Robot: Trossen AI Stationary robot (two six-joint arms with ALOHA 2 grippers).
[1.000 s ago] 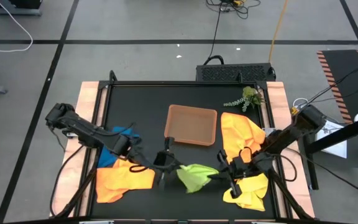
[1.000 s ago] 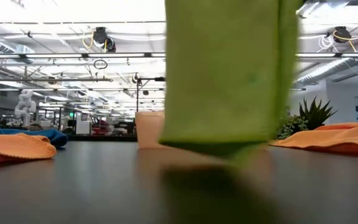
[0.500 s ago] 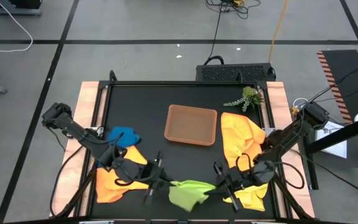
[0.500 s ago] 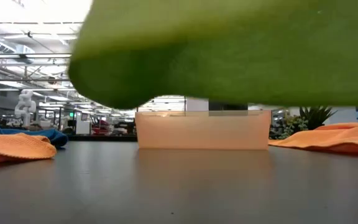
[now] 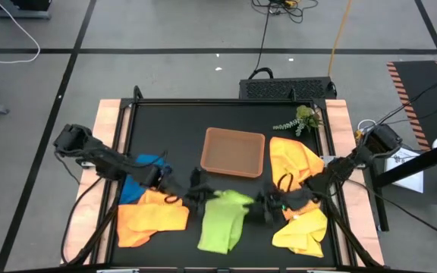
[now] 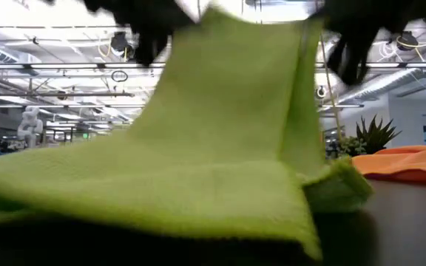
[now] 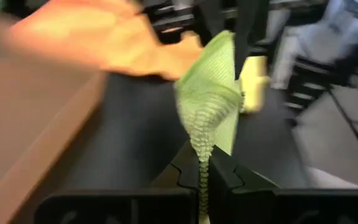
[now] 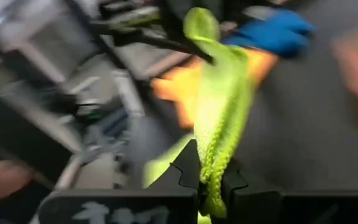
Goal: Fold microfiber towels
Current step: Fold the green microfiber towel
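A lime green towel [image 5: 222, 220] lies stretched from my two grippers toward the table's near edge. Its near part rests flat on the table [image 6: 161, 199]. My left gripper [image 5: 196, 189] is shut on its far left corner. My right gripper [image 5: 260, 206] is shut on its far right corner. An orange towel [image 5: 152, 220] and a blue towel [image 5: 146, 168] lie on the left. An orange-yellow towel [image 5: 293, 163] and a yellow towel [image 5: 303, 231] lie on the right. My left gripper pinches the green towel's far left corner [image 7: 202, 155] between its two fingers, coming from the table's left. The cloth runs out from the fingers as a bunched ridge; one layer or several, I cannot tell. That end is raised and the rest slopes down to the table. My right gripper pinches the green towel's far right corner [image 8: 211, 163] between its two fingers, coming from the table's right. The cloth is gathered in a ridge ahead of the fingers. This end is raised [image 6: 309, 44] while the near part lies on the table.
A shallow brown tray [image 5: 234, 152] stands just beyond the grippers at the table's middle. A small green plant sprig [image 5: 300, 120] lies at the far right. The table's wooden side edges [image 5: 106, 144] flank the black mat.
Both grippers carried the hanging green towel toward the table's near edge, then drew back toward the far edge and closer together. The towel, bunched and lifted clear before, now lies spread out, its near part on the table and its far edge still raised.
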